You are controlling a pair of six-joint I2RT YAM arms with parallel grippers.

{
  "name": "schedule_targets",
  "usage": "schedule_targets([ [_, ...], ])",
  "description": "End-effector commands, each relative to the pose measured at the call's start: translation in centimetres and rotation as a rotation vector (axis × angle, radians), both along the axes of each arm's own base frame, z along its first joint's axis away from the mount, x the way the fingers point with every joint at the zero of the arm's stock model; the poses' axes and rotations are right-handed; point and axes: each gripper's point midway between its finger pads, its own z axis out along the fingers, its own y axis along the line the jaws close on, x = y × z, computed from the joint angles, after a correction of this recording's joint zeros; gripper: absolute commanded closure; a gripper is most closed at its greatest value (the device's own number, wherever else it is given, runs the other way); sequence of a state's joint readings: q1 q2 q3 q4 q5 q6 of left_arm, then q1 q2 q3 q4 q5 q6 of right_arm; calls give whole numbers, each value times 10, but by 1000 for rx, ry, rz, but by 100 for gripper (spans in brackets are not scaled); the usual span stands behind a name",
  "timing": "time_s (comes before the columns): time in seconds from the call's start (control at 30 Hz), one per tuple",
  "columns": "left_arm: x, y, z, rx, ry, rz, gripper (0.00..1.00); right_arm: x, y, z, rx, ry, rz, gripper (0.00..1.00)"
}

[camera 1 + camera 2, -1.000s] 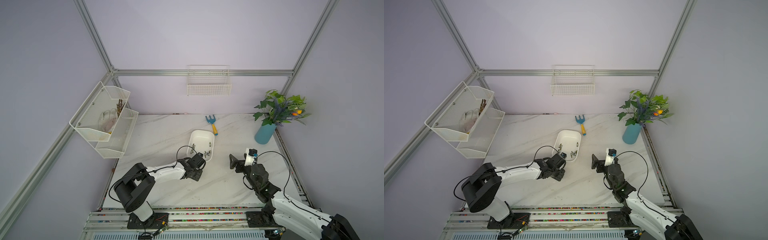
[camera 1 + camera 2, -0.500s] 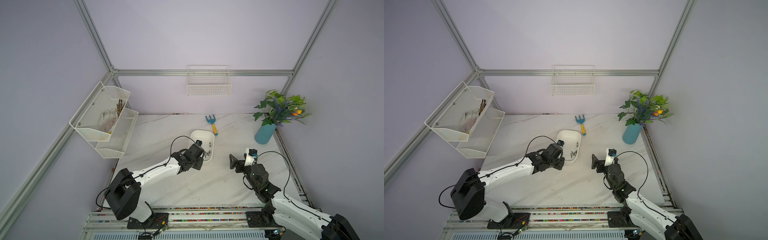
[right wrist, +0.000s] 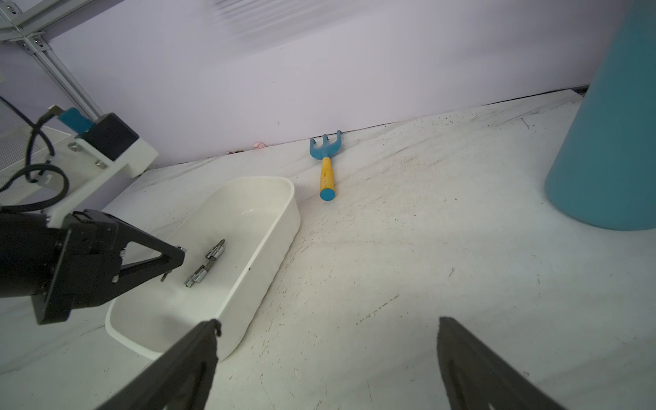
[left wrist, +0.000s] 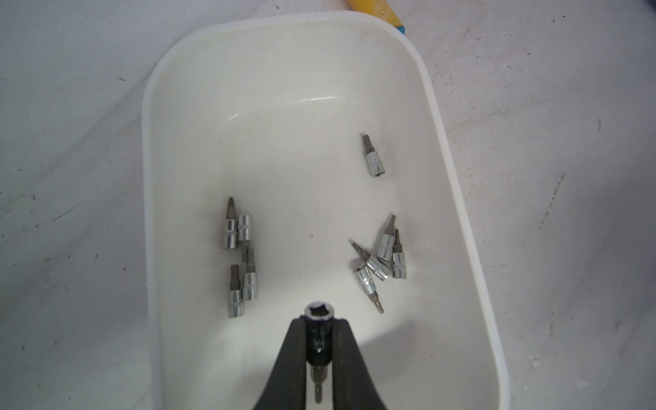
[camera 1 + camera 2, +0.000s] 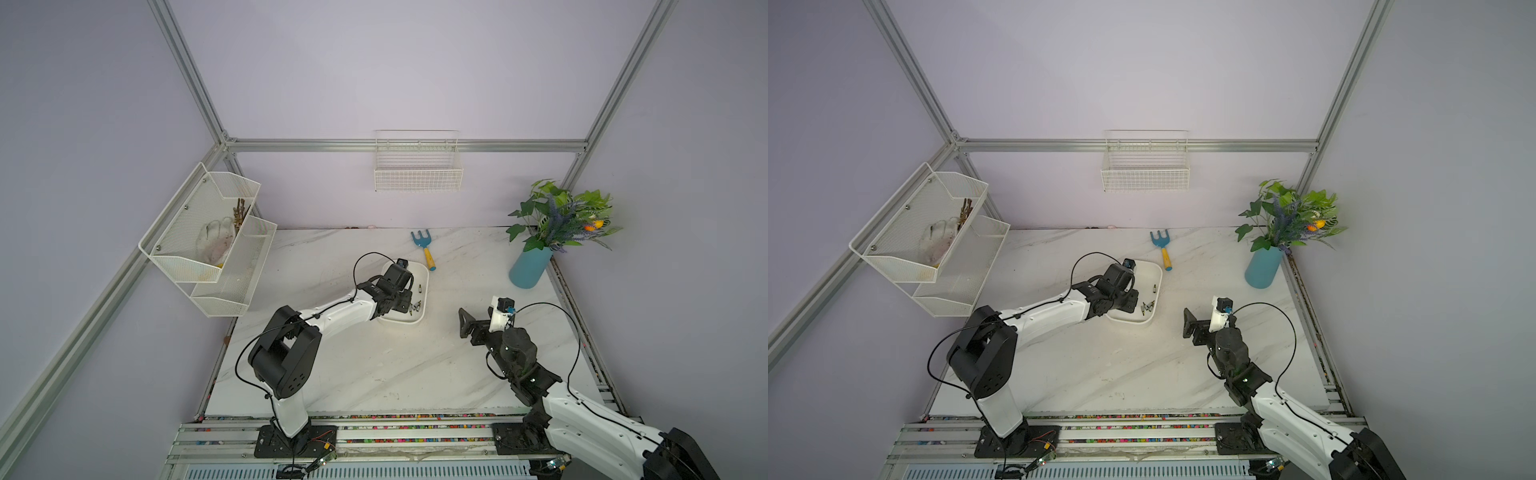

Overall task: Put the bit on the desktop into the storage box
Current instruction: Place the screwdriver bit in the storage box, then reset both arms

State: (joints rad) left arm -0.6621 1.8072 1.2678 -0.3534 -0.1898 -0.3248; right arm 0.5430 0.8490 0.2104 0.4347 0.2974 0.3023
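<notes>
The white storage box (image 5: pixel 425 291) (image 5: pixel 1159 275) stands mid-desktop (image 5: pixel 374 365). My left gripper (image 4: pixel 321 321) hangs over the near end of the box (image 4: pixel 284 21), shut on a bit (image 4: pixel 318 340). The bit is a dark socket with a thin tip pointing back between the fingers. Several silver bits (image 4: pixel 383 255) lie loose on the box floor. In the right wrist view the left gripper (image 3: pixel 174 255) sits just above the box (image 3: pixel 262 227). My right gripper (image 3: pixel 328 323) (image 5: pixel 463 322) stays open and empty over bare desktop, to the right of the box.
A blue hand rake with a yellow handle (image 5: pixel 424 247) lies just behind the box. A teal vase with a plant (image 5: pixel 530 266) stands at the back right. A wire basket (image 5: pixel 417 174) hangs on the back wall and a mesh rack (image 5: pixel 208 241) on the left wall.
My left arm has carried the bit from the desktop in front of the box up and back over the box. The right arm has not moved.
</notes>
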Motion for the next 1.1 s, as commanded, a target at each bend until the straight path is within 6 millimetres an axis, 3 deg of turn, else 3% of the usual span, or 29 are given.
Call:
schedule_targets([
  [0.0,25,-11,20,-58,-73,-11,86,0,-2,2,11,-19,-5,0],
  [0.1,32,-11,22,-72,-85,0,75,0,-1,2,10,-18,-5,0],
  [0.17,35,-10,25,-78,-91,3,46,0,-1,1,9,-17,-2,0],
  [0.27,34,-7,33,-83,-105,12,21,0,-1,3,10,-22,1,0],
  [0.4,29,6,51,-105,-147,55,2,0,1,4,10,-27,12,0],
  [0.53,18,31,74,-161,-210,118,0,1,2,8,9,-41,11,0],
  [0.77,-14,110,114,-252,-396,281,0,4,0,30,-25,-91,1,0],
  [0.87,-29,140,121,-259,-472,333,0,4,-4,40,-45,-113,-18,0],
  [1.07,-52,181,129,-173,-637,361,0,6,-26,49,-89,-159,-137,0],
])
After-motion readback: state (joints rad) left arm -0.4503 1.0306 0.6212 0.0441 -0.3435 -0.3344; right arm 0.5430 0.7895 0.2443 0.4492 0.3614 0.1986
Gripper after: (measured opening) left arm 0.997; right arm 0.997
